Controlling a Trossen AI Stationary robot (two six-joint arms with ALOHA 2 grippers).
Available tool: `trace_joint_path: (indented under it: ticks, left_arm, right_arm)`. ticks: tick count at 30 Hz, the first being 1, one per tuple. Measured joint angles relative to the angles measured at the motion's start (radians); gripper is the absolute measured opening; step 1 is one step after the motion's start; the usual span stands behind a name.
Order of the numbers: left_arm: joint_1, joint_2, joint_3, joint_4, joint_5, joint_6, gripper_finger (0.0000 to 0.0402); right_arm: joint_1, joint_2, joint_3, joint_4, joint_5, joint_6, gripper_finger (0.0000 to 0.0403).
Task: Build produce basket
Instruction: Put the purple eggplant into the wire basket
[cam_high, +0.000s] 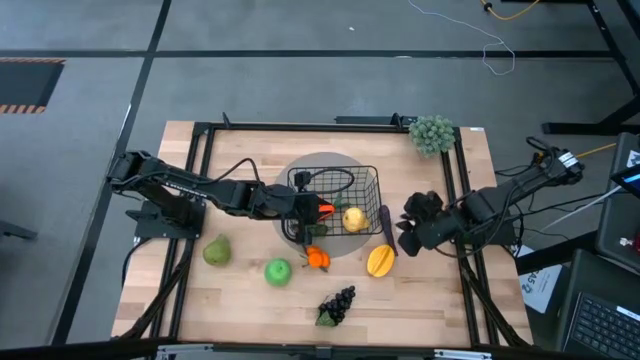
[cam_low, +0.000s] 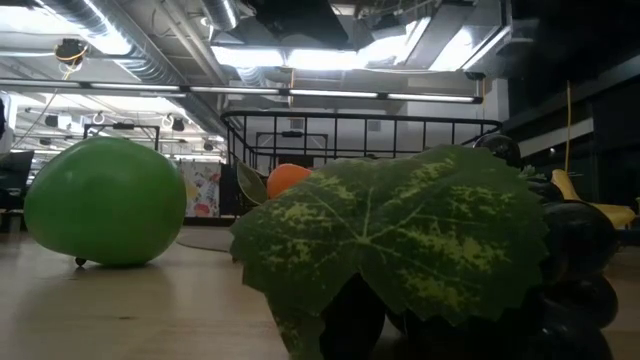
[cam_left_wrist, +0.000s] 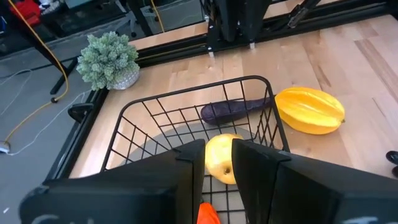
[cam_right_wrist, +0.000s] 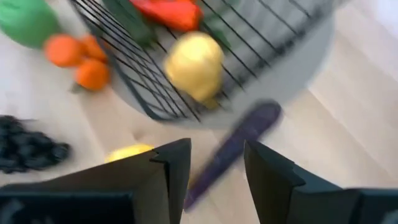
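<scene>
While the left pincer (cam_high: 312, 208) hovers above the black wire-mesh basket (cam_high: 362, 175), its fingers (cam_left_wrist: 186, 168) are spread w/ nothing between them, just above an orange carrot (cam_high: 324, 210). Basket rests on a flat grey round disc (cam_high: 325, 160) at surface centre; a yellow round fruit (cam_high: 354, 219) lies inside. Right pincer (cam_high: 404, 232) hovers spread, empty, near a purple eggplant (cam_high: 386, 223) lying just outside the basket. On the wooden surface (cam_high: 430, 300): yellow ridged fruit (cam_high: 380, 261), small oranges (cam_high: 317, 258), green apple (cam_high: 278, 271), pear (cam_high: 217, 251), dark grapes (cam_high: 338, 304).
</scene>
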Motion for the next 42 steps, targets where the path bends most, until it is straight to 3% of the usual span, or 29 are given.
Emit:
trace_joint_path:
  ticks: [3,11,23,33,42]
  left_arm:
    - [0.0,0.0,0.0,0.0,0.0,0.0,0.0069]
    - [0.0,0.0,0.0,0.0,0.0,-0.034,0.0069]
    - [0.0,0.0,0.0,-0.002,0.0,-0.029,0.0069]
    - [0.0,0.0,0.0,-0.002,0.0,-0.026,0.0069]
    - [0.0,0.0,0.0,-0.013,0.0,-0.031,0.0069]
  right_arm:
    - [0.022,0.028,0.0,-0.065,0.0,0.088,0.0139]
    - [0.021,0.162,0.0,-0.033,-0.041,0.171,0.0139]
    - [-0.003,0.334,0.0,-0.031,0.021,0.144,0.0139]
    - [-0.053,0.29,0.0,-0.186,-0.209,0.147,0.0139]
    - [-0.062,0.266,0.0,-0.279,-0.261,0.219,0.0139]
